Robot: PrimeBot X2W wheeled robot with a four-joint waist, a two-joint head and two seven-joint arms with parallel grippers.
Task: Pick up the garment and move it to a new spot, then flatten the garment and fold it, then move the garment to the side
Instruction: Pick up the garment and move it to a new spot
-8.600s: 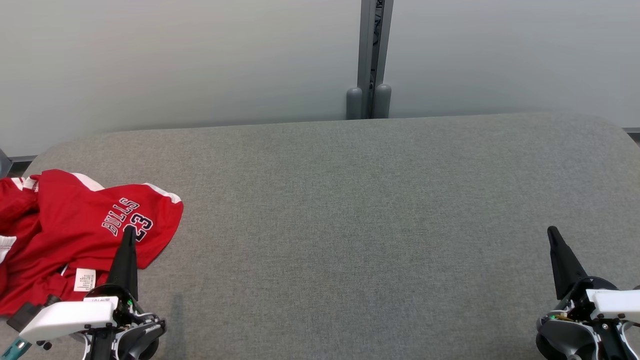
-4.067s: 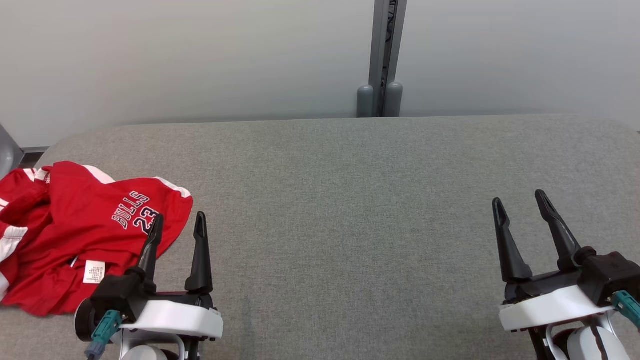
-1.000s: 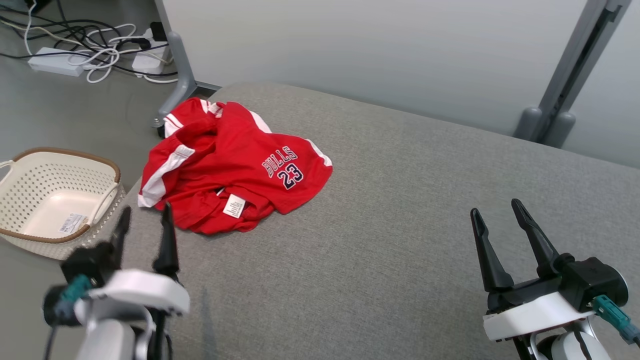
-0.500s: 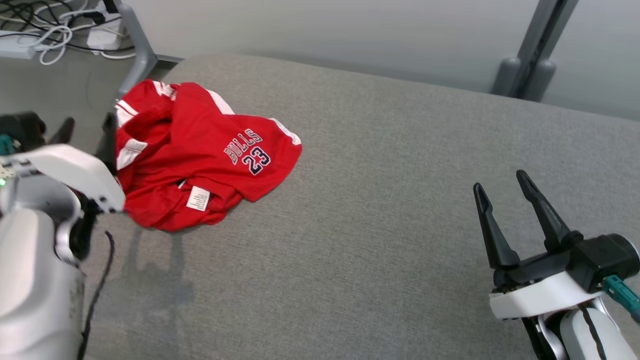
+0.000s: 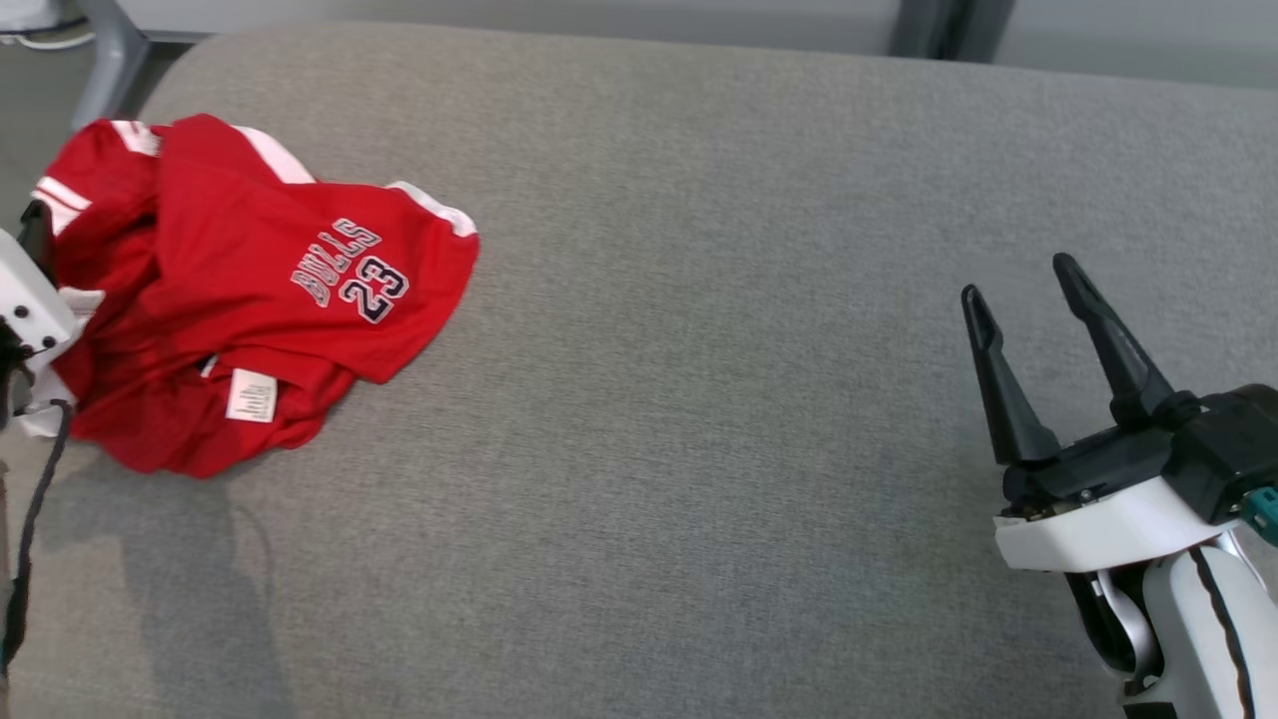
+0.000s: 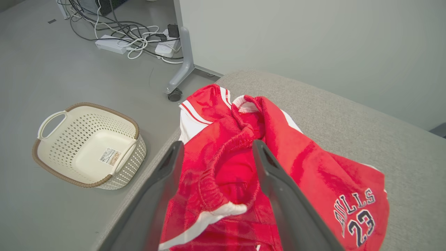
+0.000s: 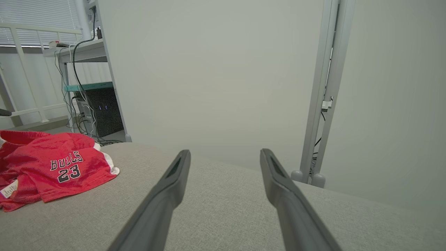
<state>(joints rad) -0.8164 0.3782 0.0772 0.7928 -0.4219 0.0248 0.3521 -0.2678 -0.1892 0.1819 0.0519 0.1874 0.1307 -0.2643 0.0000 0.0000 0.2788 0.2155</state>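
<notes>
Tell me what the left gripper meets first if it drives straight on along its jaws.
Most likely the red garment: the left gripper, jaws open, points straight at its bunched middle. How far off the cloth is cannot be told.

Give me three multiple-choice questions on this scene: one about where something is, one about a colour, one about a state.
1. Where on the grey surface does the red garment lie?
A) near its left end
B) in the middle
C) at its right end

2. What colour is the basket on the floor?
A) blue
B) cream with a brown rim
C) black

3. How is the left claw?
A) shut on the garment
B) shut on the basket
C) open, over the garment

Answers:
1 A: the head view shows it bunched at the left end.
2 B: the left wrist view shows it pale with a brown rim.
3 C: its fingers stand apart, with red cloth seen between them.
</notes>
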